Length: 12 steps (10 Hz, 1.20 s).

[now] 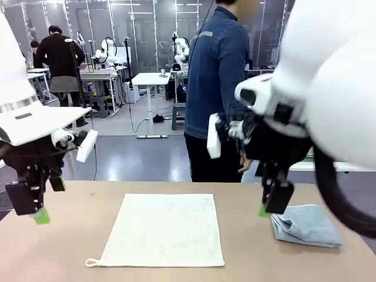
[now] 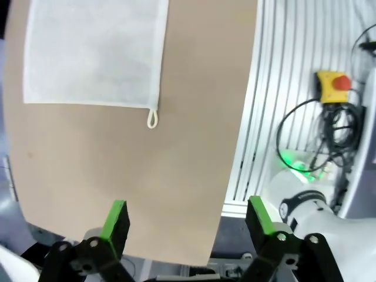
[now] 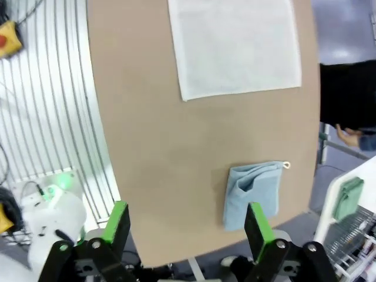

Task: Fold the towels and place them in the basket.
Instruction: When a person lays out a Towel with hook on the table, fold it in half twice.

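Blue towel (image 1: pixel 306 225) seemingly folded; our left gripper (image 2: pixel 188 223) and right gripper (image 3: pixel 188 224), both released, flank the cream towel (image 1: pixel 163 230), whose corners we should pinch next.

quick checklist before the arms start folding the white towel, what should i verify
1. Left gripper open, holding nothing: ok.
2. Right gripper open, holding nothing: ok.
3. Cream towel spread flat mid-table, corner loop free: ok.
4. Blue-grey towel folded, lying apart from the cream one: ok.
5. Person behind the far edge, hands off the table: ok.
6. Where the basket stands: cannot tell.
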Each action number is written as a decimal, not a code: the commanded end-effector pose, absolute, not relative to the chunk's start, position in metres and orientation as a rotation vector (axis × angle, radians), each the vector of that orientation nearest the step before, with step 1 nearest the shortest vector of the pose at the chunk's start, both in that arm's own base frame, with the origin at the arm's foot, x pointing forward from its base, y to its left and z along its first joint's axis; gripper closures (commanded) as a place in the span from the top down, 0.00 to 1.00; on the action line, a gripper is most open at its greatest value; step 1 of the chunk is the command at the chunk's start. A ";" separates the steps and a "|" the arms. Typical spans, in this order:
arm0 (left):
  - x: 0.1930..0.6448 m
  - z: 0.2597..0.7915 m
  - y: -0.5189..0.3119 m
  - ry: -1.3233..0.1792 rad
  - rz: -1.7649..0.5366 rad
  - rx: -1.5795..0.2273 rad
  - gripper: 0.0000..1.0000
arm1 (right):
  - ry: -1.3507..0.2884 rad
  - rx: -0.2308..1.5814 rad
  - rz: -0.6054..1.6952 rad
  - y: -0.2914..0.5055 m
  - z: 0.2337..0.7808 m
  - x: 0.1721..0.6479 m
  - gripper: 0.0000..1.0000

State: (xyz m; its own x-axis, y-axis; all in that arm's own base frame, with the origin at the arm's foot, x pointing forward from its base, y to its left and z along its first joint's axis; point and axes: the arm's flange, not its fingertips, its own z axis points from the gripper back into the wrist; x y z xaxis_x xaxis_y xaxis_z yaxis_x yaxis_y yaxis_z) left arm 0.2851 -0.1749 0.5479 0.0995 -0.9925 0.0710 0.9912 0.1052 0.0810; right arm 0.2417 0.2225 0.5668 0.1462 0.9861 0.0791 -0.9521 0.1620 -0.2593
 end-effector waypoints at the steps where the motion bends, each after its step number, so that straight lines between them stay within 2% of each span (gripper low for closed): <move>1: 0.289 0.524 -0.170 -0.133 -1.507 -0.056 1.00 | -0.210 -0.157 1.393 0.229 0.546 0.260 0.98; 3: 0.287 0.515 -0.170 -0.149 -1.488 -0.061 1.00 | -0.193 -0.134 1.352 0.234 0.537 0.271 0.98; 4: 0.289 0.523 -0.172 -0.106 -1.481 -0.025 1.00 | -0.188 -0.144 1.403 0.230 0.537 0.260 0.98; 8: 0.288 0.518 -0.172 -0.111 -1.480 -0.036 1.00 | -0.188 -0.144 1.403 0.230 0.537 0.260 0.98; 9: 0.291 0.498 -0.176 -0.078 -1.549 -0.041 1.00 | -0.190 -0.142 1.397 0.231 0.537 0.263 0.98; 10: 0.297 0.468 -0.178 -0.078 -1.595 -0.079 1.00 | -0.173 -0.033 1.479 0.235 0.513 0.278 0.98; 11: 0.300 0.447 -0.173 -0.076 -1.610 -0.099 1.00 | -0.160 -0.017 1.507 0.239 0.494 0.285 0.98; 12: 0.321 0.479 -0.255 -0.104 -1.630 -0.114 1.00 | -0.137 -0.028 1.527 0.243 0.480 0.290 0.98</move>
State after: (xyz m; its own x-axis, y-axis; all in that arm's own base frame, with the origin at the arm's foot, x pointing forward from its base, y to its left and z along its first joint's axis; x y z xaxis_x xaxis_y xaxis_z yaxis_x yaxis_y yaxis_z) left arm 0.2966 -0.1949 0.4601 -0.0265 -0.9952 0.0946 0.9996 -0.0271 -0.0048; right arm 0.2793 0.2396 0.4957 0.0904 0.9942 0.0581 -0.9863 0.0975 -0.1329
